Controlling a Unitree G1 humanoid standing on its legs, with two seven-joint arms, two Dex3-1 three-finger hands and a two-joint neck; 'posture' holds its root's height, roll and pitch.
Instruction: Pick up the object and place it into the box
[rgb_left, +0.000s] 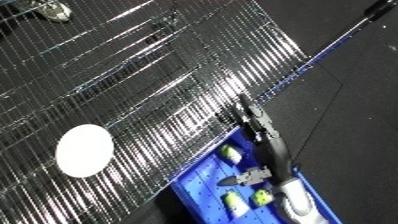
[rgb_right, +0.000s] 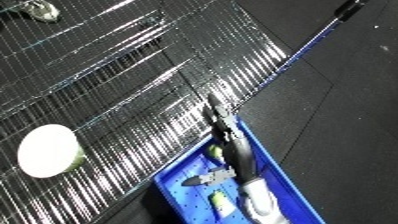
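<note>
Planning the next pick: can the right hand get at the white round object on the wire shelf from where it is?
Probably yes. The right hand is stretched over the blue bin toward the wire shelf, and nothing lies between it and the white round object, though it is well off to the side.

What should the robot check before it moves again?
1. Blue bin in view beside the wire rack: ok.
2. Things already lying in the bin, small yellow-green objects: ok.
3. White round object lies on the rack, not in the bin: not ok.
4. Right hand over the bin's edge with straight fingers, holding nothing that shows: ok.
5. Left hand visible: cannot tell, it shows in neither view.
6. Small grey object at the rack's far corner, what it is: cannot tell.
</note>
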